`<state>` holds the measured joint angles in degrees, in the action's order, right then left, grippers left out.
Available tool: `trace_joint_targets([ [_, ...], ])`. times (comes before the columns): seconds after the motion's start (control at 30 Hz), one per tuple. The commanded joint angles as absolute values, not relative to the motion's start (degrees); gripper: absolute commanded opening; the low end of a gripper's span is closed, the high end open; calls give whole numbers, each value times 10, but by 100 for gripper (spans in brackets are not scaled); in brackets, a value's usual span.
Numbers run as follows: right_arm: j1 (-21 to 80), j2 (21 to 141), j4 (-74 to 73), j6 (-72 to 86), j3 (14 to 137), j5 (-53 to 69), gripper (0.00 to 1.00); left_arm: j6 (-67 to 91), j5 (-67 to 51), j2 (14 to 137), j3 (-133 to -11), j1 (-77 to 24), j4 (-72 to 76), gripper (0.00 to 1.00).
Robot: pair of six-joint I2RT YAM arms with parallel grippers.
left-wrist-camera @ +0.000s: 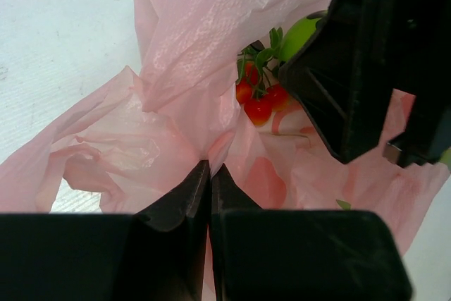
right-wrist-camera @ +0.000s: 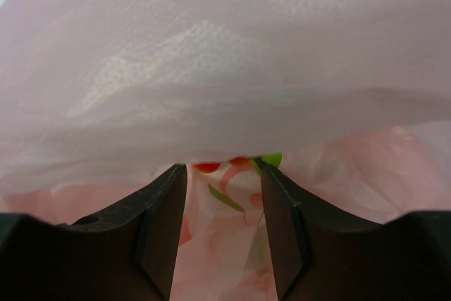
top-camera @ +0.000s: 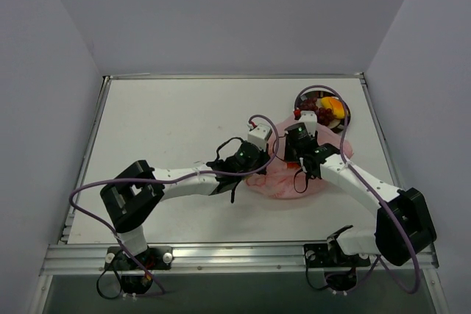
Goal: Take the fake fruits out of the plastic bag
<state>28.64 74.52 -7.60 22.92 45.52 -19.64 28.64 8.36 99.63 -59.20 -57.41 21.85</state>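
fruits show inside the plastic bag point(left-wrist-camera: 176, 68), at 3 o'clock of the table point(top-camera: 162, 130) middle: a bunch of small red fruits with green leaves point(left-wrist-camera: 258, 100) and a green ball point(left-wrist-camera: 299, 33), probably light, hard, slick. left end effector point(left-wrist-camera: 209, 174) is clenched on the limp thin film; right end effector point(right-wrist-camera: 222, 167) gapes, unladen. best pinch the leafy stem.

Fake fruits point(top-camera: 333, 108) sit on a plate point(top-camera: 346, 115) beside the plastic bag point(top-camera: 283, 185).

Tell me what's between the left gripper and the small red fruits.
Left wrist view: only plastic bag film, between the left gripper shut on it and the red fruits.
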Motion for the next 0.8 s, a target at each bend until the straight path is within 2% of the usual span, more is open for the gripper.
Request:
trace_joint_targets([
  [0.0, 290, 758, -48, 222, 471, -270, 42, 278, 75, 984, -601, -569, 248, 2],
  [0.43, 290, 814, -25, 197, 474, -323, 40, 285, 64, 991, -598, -562, 259, 2],
  [0.53, 291, 820, -25, 196, 476, -325, 37, 287, 62, 994, -597, -560, 262, 2],
  [0.63, 290, 825, -25, 199, 481, -331, 27, 287, 59, 994, -599, -559, 264, 2],
  [0.67, 291, 825, -25, 200, 483, -332, 19, 287, 59, 994, -598, -559, 264, 2],
  [0.77, 294, 824, -25, 203, 483, -330, 9, 287, 61, 991, -594, -559, 263, 2],
])
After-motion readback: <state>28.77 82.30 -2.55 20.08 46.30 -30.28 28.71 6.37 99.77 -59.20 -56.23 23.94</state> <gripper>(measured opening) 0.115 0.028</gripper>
